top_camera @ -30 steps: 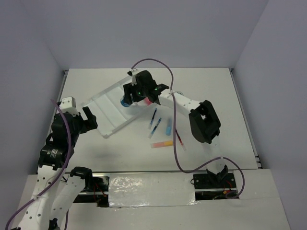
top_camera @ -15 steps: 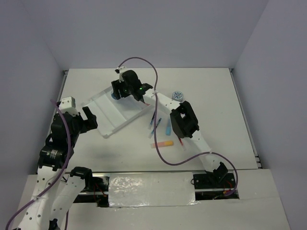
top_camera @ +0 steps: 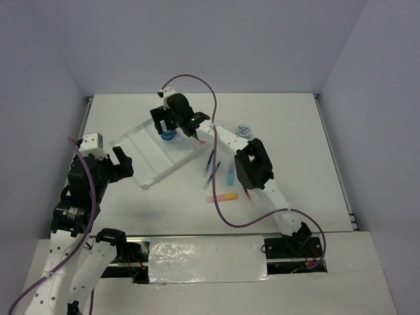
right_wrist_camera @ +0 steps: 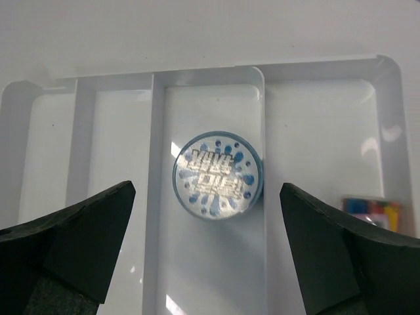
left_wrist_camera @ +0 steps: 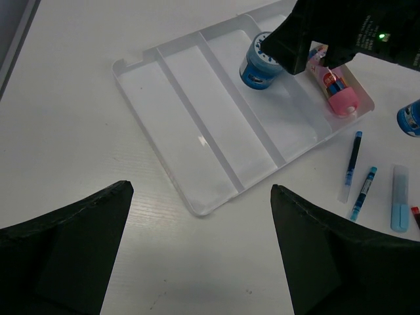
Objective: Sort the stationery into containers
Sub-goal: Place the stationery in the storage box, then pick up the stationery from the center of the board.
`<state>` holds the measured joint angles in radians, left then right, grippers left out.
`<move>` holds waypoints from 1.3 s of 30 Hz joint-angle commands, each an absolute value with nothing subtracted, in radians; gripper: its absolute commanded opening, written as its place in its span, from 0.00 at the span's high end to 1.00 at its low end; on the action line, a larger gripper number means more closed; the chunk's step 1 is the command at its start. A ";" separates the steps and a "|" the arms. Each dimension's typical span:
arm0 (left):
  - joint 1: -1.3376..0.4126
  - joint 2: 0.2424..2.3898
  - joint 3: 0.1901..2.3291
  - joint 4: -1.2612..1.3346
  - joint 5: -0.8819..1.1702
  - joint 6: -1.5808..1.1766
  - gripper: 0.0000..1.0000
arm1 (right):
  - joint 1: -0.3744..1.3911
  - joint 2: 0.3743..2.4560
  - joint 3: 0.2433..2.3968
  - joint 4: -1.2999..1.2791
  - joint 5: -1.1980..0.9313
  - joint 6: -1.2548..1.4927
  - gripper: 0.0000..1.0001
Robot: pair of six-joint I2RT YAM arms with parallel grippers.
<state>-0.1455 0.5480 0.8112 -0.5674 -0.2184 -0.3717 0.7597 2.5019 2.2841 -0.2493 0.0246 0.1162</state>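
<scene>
Right wrist view, and there it goes: the right tool has just sprung wide, and the round blue tub with the white-patterned top is out of its grip, sitting flat on the floor of the flat white translucent plastic tray. A second ago that tub was clamped between the black fingers. Now both stand clear of it, one on either side, touching nothing. It rests at the far end of the third of four long compartments, counted from the left in this view, close to the end wall. One lane over to the right lies the pink tube, already home.

So that's two items sorted, by my reckoning, and plenty left. Out on the white surface, beside the tray, wait the second round blue tub, two thin blue pens, the light-blue marker, the orange-yellow marker and a thin red pen, mostly in plain view beside the right arm from above.

The left tool hangs by the tray's near end, spread wide and carrying nothing. Next call, I'd say, is for the right arm to lift straight up so a finger doesn't nudge the tub, then swing back for the other tub, which likely belongs in the same lane.
</scene>
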 commanded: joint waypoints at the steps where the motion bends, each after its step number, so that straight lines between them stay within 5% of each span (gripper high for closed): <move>1: -0.141 0.551 0.810 -0.526 -0.201 -0.357 0.01 | 0.767 2.247 2.249 -0.230 0.093 0.104 0.00; 7: -0.143 0.549 0.810 -0.528 -0.207 -0.360 0.01 | 0.625 2.054 2.142 -0.594 0.478 0.256 0.00; 13: -0.143 0.561 0.811 -0.529 -0.207 -0.360 0.01 | 0.402 1.921 1.771 -0.565 0.334 0.255 0.00; 24: -0.143 0.578 0.813 -0.537 -0.224 -0.362 0.01 | 0.330 1.957 1.623 -0.491 0.130 0.224 0.00; 39: -0.143 0.578 0.811 -0.535 -0.215 -0.360 0.01 | 0.330 2.049 1.606 -0.511 0.167 0.256 0.10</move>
